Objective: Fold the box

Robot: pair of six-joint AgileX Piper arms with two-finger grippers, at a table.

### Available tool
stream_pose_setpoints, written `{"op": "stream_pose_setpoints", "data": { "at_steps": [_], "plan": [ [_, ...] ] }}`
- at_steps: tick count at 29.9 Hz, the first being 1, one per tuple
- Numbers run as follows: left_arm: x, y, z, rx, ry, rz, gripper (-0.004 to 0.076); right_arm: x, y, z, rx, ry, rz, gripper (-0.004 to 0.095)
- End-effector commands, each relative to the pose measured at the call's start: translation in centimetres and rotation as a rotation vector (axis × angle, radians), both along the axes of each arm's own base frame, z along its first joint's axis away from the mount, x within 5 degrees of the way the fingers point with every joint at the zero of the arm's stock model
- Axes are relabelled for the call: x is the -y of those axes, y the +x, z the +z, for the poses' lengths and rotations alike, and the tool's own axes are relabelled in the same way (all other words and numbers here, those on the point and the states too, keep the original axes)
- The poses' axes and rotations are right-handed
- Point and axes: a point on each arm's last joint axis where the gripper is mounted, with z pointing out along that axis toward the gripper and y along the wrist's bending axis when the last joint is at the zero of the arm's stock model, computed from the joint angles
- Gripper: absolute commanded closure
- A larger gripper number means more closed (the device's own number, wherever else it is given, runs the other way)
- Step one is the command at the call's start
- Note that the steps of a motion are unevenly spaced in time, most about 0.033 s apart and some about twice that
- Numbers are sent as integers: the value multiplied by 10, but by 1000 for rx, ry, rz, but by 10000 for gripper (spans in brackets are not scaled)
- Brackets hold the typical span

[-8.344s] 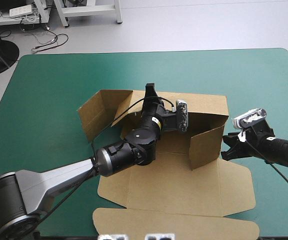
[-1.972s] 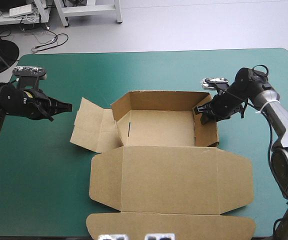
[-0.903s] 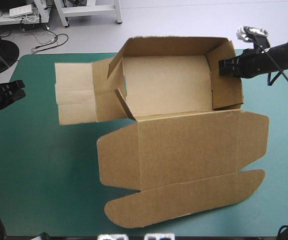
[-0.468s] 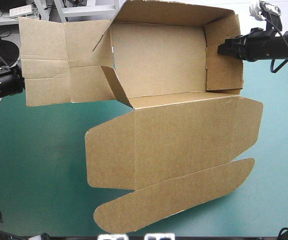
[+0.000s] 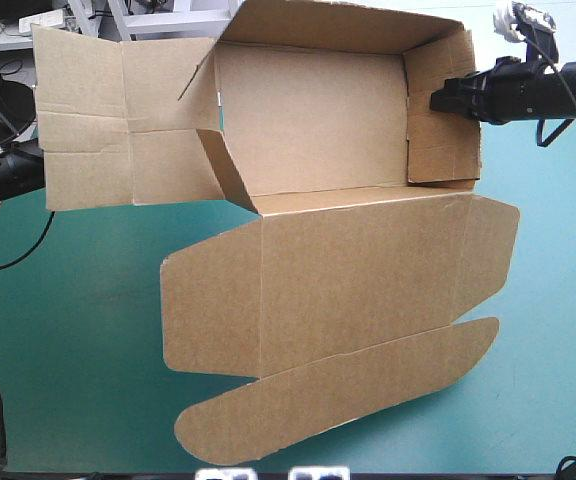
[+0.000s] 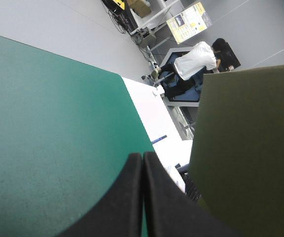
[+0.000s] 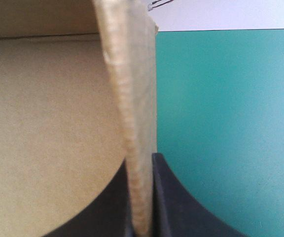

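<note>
The brown box (image 5: 308, 235) hangs in the air above the teal-green bench (image 5: 68, 340), tipped toward the overhead camera. Nearest, its rounded tuck flap (image 5: 338, 395) and broad lid (image 5: 368, 290) hang open and unfolded below the tray (image 5: 308, 120). Beyond them the tray shows its floor, with the far wall and right wall (image 5: 443, 120) raised. On the left the side panels (image 5: 118, 120) lie spread outward, untucked, and one short flap angles into the tray. The right tool (image 5: 436, 100) reaches in from the right, clenched on the right wall. Its wrist view shows the board's edge pinched between the black fingers (image 7: 164, 217), one inside the tray and one outside. The left tool (image 6: 143, 157) is clenched on nothing, its fingers meeting in a point over the bench. A brown panel stands just beside it, apparently not touching. From above, its arm shows at the bench's left edge, the tip seemingly hidden behind the spread panels.
</note>
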Motion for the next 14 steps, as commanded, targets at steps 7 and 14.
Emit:
{"op": "stream_pose_setpoints", "data": {
  "at_steps": [7,14],
  "plan": [
    [18,-43,49,158,-62,-99,734,-21,-15,28,115,-5,-50,924],
    [23,-62,63,213,-43,-101,734,-32,-13,32,157,22,-72,924]
  ]
}}
